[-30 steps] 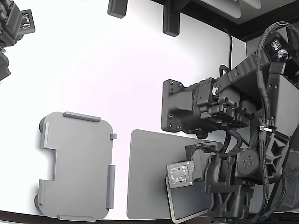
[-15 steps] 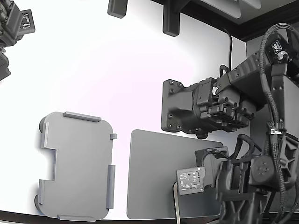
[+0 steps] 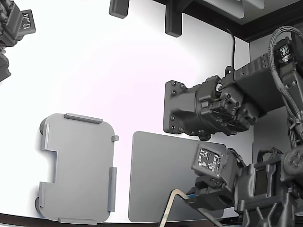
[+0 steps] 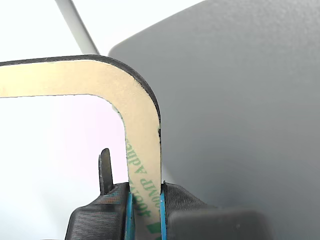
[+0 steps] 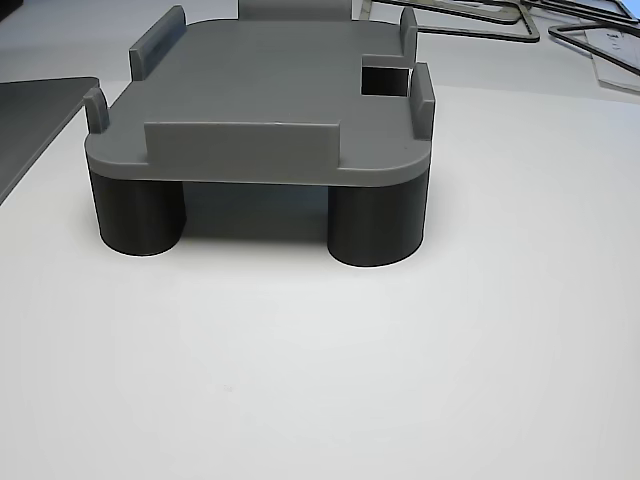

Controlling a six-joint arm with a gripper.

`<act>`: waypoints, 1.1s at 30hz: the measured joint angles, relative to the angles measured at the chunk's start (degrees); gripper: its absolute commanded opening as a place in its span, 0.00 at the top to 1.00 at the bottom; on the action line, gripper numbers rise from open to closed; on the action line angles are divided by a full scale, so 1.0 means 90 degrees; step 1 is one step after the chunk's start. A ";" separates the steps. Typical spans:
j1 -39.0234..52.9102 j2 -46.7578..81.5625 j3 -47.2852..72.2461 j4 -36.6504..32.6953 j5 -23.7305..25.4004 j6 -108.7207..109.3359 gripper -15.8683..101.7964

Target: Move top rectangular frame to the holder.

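Black arm (image 3: 227,111) — braided cables, visible screws

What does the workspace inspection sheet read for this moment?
Surface: white table, mostly bare.
Job's things: rectangular frame clamped at one edge, corner raised over the dark grey mat; holder empty, standing on dark round legs at the exterior view's left.
Clutter: more thin frames at the far edge in the other view.
Grippers: tool shut on the frame.
Cables: braided bundle on the arm; black lead across the table.
Surroundings: black mount block; second arm at the exterior view's upper left.
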 measured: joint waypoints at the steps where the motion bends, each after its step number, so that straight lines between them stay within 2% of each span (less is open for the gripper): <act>1: -0.0225 0.0000 -0.0020 -0.0029 0.0000 0.0234 0.96; 5: -0.1152 -0.0186 -0.0166 0.0059 -0.0098 0.0791 0.96; 7: -0.1602 -0.0420 -0.0352 0.0088 0.0029 0.1016 0.96; 15: -0.3018 -0.2012 -0.1455 0.0127 0.0127 0.2441 0.96; 21: -0.3164 -0.2998 -0.2246 0.0137 0.0098 0.3223 0.96; 33: -0.3447 -0.2959 -0.1816 0.0137 0.0020 0.2813 0.96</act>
